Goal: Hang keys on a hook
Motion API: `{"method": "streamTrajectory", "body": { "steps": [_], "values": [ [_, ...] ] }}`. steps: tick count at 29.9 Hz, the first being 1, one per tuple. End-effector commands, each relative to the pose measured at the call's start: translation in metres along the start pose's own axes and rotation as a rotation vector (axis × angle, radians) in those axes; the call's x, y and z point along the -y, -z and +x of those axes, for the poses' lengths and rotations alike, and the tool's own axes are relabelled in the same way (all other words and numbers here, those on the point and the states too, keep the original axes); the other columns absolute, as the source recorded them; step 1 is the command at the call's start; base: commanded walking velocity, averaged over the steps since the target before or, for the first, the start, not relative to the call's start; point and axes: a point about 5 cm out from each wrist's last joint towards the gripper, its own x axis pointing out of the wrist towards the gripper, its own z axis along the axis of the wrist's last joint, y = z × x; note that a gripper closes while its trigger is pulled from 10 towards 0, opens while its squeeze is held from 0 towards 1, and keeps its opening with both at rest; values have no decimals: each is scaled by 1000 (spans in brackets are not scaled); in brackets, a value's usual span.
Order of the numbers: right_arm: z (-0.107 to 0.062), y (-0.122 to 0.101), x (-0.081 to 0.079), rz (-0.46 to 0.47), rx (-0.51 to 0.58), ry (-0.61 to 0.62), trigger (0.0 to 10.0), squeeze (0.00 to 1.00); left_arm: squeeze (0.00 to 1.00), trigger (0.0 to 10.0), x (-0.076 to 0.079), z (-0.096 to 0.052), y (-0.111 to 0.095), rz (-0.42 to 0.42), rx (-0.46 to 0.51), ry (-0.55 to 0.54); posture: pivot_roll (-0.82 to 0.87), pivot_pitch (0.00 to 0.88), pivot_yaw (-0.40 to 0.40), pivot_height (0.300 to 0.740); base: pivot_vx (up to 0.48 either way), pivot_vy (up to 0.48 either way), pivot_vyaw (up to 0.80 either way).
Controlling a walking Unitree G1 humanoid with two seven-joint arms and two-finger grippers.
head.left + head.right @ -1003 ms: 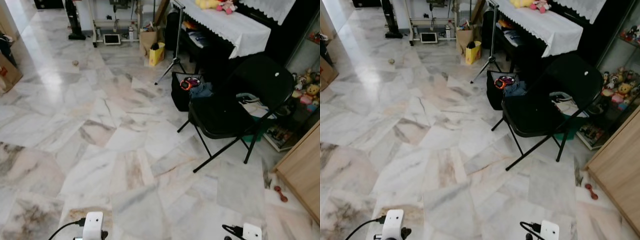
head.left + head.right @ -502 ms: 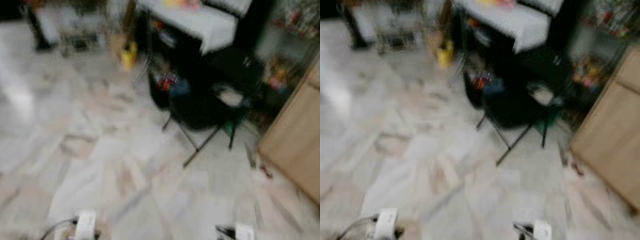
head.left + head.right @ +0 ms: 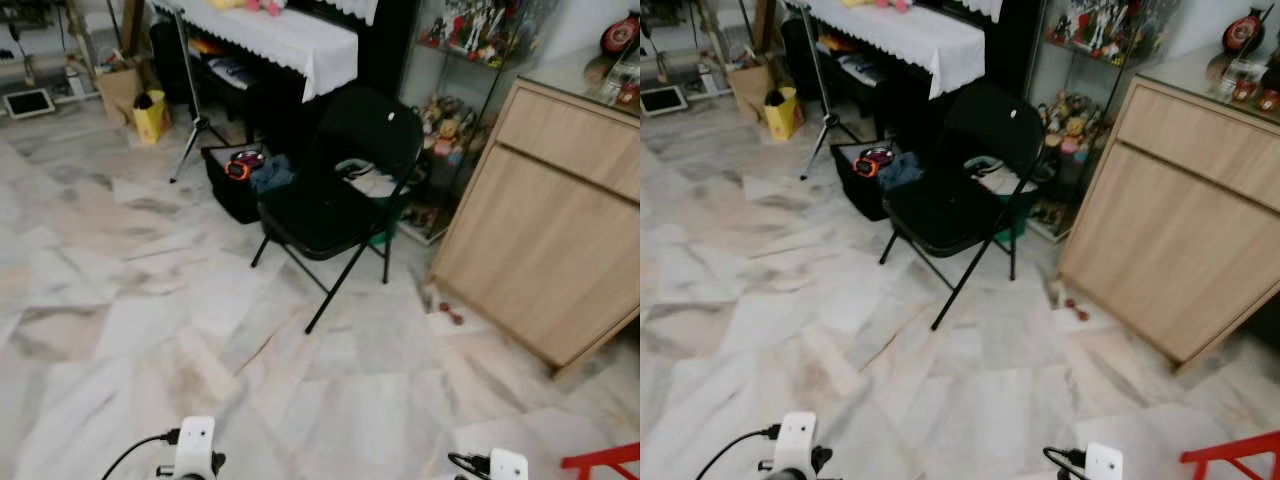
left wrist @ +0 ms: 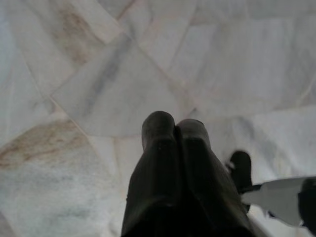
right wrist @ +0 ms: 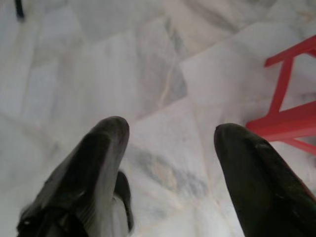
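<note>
Marble floor (image 3: 150,330), polished and veined in grey, cream and rust, spreads in large irregular slabs under everything. Against the right side stands one flat-fronted cabinet (image 3: 545,230) of pale wood grain, with small items on its top too blurred to name. Behind it, at the back, a dark piece of furniture carries one white lace-edged cloth (image 3: 275,35). One black folding chair (image 3: 335,195), thin metal legs and a matte seat, stands on the marble beside a black bag (image 3: 230,185) with something orange on top. A glass shelf (image 3: 455,120) holds many small figurines, too small to count. One yellow bag (image 3: 150,115) sits near a slim tripod stand (image 3: 190,100). Part of a red frame (image 5: 289,98), perhaps a stool, shows near the right arm.

The left gripper (image 4: 175,129) points at the marble with its two rounded black fingers pressed together, holding nothing. The right gripper (image 5: 170,140) has its fingers spread wide apart, empty. Keys and hook: I cannot tell where they are.
</note>
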Motion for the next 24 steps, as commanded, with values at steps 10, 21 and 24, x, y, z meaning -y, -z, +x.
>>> {"method": "streamTrajectory", "body": {
  "steps": [10, 21, 24],
  "values": [
    [-1, 6, 0, 5, -21, -2, 10000, 0, 0, 10000, -1, 0, 0, 9, -18, 11, 100, 0, -56, 740, 0, 0, -764],
    [-1, 6, 0, 4, -25, -1, 10000, 0, 0, 10000, -1, 2, -6, -14, 1, 5, 98, 0, -60, 740, 0, 0, -763],
    [-1, 5, -1, 9, -20, -2, 10000, 0, 0, 10000, -2, 2, -8, -24, 6, -3, 98, 0, -59, 740, 0, 0, -763]
  ]
}}
